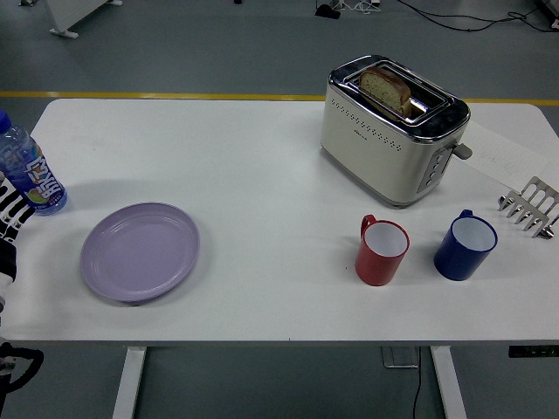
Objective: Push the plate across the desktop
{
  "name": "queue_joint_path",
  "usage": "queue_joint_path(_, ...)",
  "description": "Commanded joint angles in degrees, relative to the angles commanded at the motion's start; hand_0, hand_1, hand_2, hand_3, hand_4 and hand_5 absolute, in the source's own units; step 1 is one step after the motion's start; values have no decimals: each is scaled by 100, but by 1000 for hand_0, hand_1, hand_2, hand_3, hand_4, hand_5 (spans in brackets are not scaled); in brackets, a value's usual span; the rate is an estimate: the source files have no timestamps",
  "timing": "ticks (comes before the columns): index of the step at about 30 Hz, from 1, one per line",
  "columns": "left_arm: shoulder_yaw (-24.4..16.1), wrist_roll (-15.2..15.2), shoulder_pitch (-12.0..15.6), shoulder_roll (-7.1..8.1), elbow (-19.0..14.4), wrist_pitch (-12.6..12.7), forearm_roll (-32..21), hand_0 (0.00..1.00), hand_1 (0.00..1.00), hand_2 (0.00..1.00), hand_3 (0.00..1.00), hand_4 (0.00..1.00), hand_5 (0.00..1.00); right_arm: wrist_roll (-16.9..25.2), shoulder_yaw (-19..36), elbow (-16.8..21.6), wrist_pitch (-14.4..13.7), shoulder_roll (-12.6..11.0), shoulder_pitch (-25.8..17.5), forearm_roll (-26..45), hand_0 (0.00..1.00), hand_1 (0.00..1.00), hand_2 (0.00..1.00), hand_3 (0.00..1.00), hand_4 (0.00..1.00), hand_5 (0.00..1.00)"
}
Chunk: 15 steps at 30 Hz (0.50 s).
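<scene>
A white table [288, 297] stands on a grey floor [192, 44] crossed by a yellow line [131, 94], with black cables [454, 16] beyond.

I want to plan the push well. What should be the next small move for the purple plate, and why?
Probably the left arm should reach in to the purple plate's left rim. The arm sits at the table's left edge, not touching the plate, and open surface lies between the plate and the red mug.

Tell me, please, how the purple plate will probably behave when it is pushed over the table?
The purple plate lies flat and shallow, so it should slide, not tip. The white table looks smooth, so probably little friction. Pushed off-centre, the round plate may turn.
</scene>
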Motion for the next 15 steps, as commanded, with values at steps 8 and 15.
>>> queue_joint_path(8, 30, -196, -23, -183, 101, 55, 332, 698, 724, 693, 587, 491, 998, -15, -31, -1, 1, 0, 60, 39, 568, 529, 610, 573, 65, 539)
queue_joint_path(15, 127, -347, -118, -314, 257, 133, 496, 702, 730, 699, 589, 484, 998, -2, 25, -5, 82, 0, 74, -65, 568, 529, 610, 572, 67, 545)
